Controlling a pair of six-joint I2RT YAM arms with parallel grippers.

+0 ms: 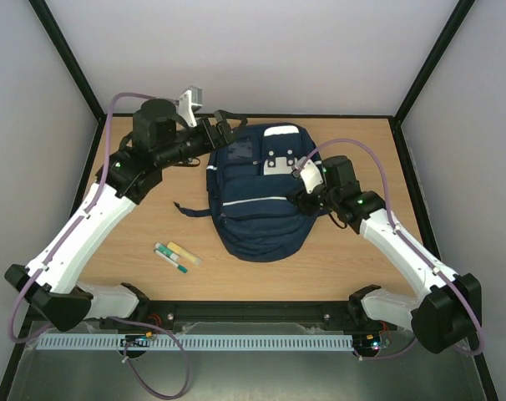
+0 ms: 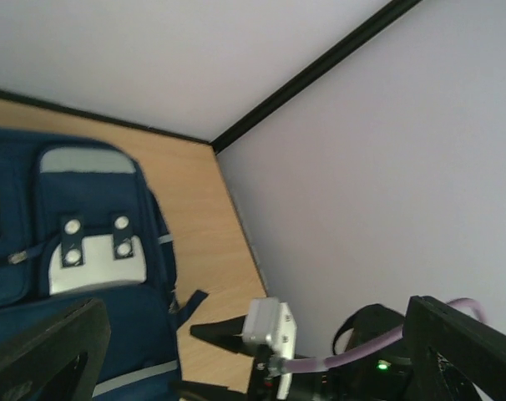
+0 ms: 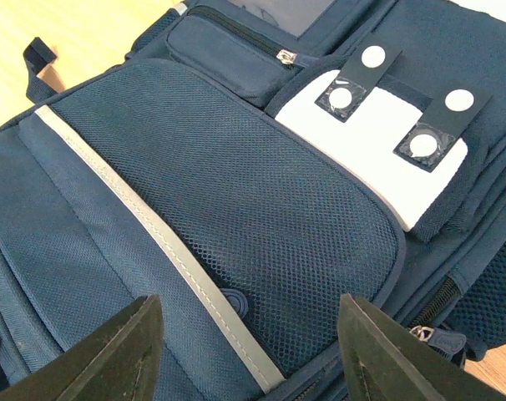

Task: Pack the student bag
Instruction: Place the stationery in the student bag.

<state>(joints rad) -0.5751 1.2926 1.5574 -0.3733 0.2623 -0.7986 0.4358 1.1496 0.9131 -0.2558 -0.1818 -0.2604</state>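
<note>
Inspecting the surface (image 1: 153,225), I found one navy bag (image 1: 257,209) lying flat, front panel up, in the middle toward the back wall, its top end farthest from the arm bases.

Left jaws: stood wide open with nothing between them. From above they sat at the bag's far corner on the left arm's (image 1: 94,209) side. Whether they touched the fabric could not be told. In the left wrist view both fingers (image 2: 44,351) showed at the lower corners, well apart, with the bag's top lying to one side.

Right jaws: stood open and gripped nothing. From above they sat at the bag's edge on the right arm's (image 1: 403,242) side, about midway along it. In the right wrist view both fingers (image 3: 111,351) hung apart over the mesh pocket (image 3: 236,192). No contact with the bag was visible.

Count:
- Bags: one.
- Arms: two.
- White patches on the bag: two from above. The lower patch (image 3: 378,150) was crossed by two dark tabs.
- Round white studs (image 3: 374,57): four.
- Reflective stripes (image 3: 144,230) along the mesh pocket: one.
- Zip pulls (image 3: 286,56) clearly seen: at least two.
- Pens (image 1: 176,255): a small cluster on the surface, near the bag's lower corner on the left arm's side and apart from it. At least two were seen, but the exact number could not be told.
</note>
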